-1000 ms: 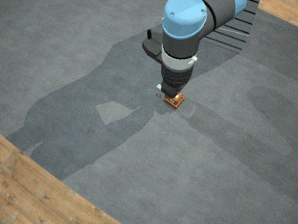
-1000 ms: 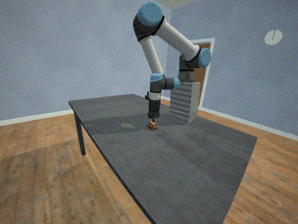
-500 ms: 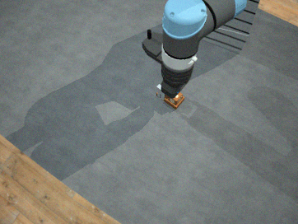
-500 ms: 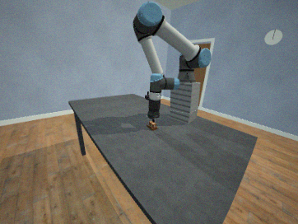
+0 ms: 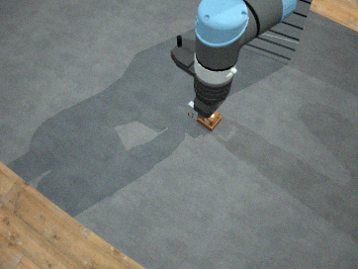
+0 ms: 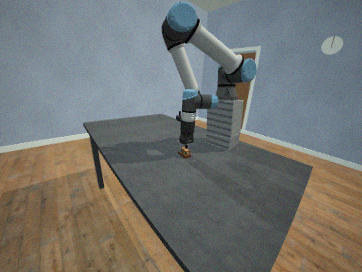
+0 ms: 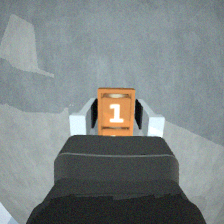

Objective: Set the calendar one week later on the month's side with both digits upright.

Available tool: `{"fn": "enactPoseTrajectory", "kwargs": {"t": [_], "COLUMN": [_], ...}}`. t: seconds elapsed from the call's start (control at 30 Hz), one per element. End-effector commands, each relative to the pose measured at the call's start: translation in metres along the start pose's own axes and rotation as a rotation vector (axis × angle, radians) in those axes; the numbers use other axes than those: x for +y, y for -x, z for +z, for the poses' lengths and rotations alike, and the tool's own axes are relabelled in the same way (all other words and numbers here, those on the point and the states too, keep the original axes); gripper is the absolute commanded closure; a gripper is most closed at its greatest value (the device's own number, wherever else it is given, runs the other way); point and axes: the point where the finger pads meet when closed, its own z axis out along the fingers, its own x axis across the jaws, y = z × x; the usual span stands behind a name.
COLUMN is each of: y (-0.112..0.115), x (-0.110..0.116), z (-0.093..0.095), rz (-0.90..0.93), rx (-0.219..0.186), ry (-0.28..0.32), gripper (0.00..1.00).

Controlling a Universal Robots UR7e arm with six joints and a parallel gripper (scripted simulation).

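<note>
The orange calendar [image 5: 209, 120] sits on the dark grey table, mostly hidden under my arm in the top view. It shows small in the exterior view [image 6: 185, 152]. In the wrist view an orange cube [image 7: 116, 113] shows a white "1" on its top face. My gripper [image 7: 116, 108] is open, with one dark finger on each side of this cube and a gap on both sides. The second cube and the tray's month side are hidden by my wrist body.
A grey ribbed block [image 6: 224, 123] stands at the back of the table under my arm's base. A small dark part [image 5: 180, 49] juts from my wrist.
</note>
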Motion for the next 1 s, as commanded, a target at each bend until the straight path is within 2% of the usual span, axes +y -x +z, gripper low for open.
{"fn": "enactPoseTrajectory", "kwargs": {"t": [0.0,0.03,0.07,0.97], "y": [0.0004,0.0004,0.0004,0.0004], "x": [0.0000,0.0000,0.0000,0.0000], "z": [-0.0003,-0.0003,-0.0003,-0.0003], "rz": [0.000,0.000,0.000,0.000], "rx": [-0.001,-0.001,-0.001,-0.001], "ry": [0.000,0.000,0.000,0.000], "gripper": [0.13,0.13,0.43,0.43]}}
